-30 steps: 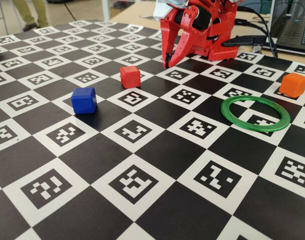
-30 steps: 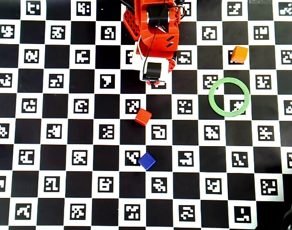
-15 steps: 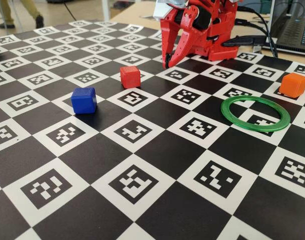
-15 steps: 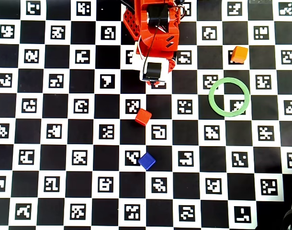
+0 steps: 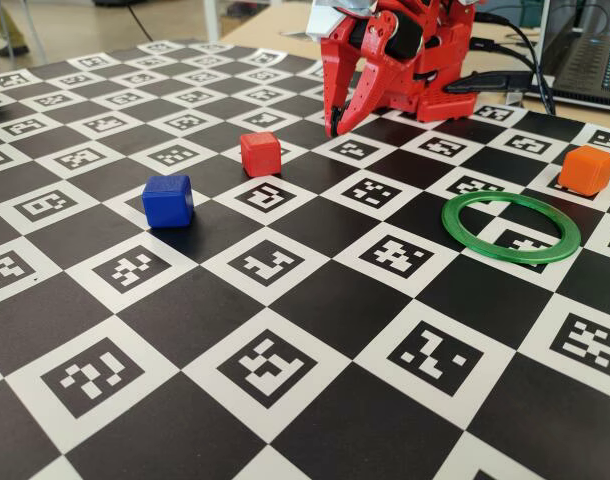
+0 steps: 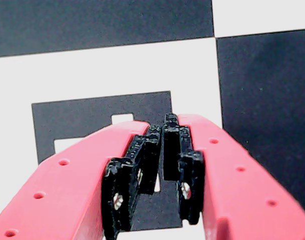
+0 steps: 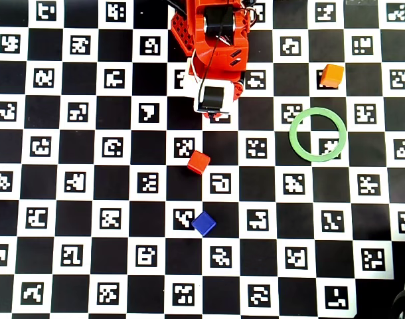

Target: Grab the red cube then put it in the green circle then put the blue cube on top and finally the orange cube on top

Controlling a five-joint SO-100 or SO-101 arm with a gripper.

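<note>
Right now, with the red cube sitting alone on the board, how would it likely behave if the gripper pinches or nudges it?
The red cube looks rigid with flat faces, so it should slide, not roll. Its matte surface probably gives the shut gripper decent hold once opened. It looks small and probably light, so a nudge may turn it on the smooth board.

Matte plastic red cube (image 5: 260,153), opaque glossy green circle (image 5: 510,227), smooth printed checkered board (image 5: 315,300).

Red plastic arm (image 7: 212,40), black-padded gripper (image 6: 162,127), black cables.
</note>
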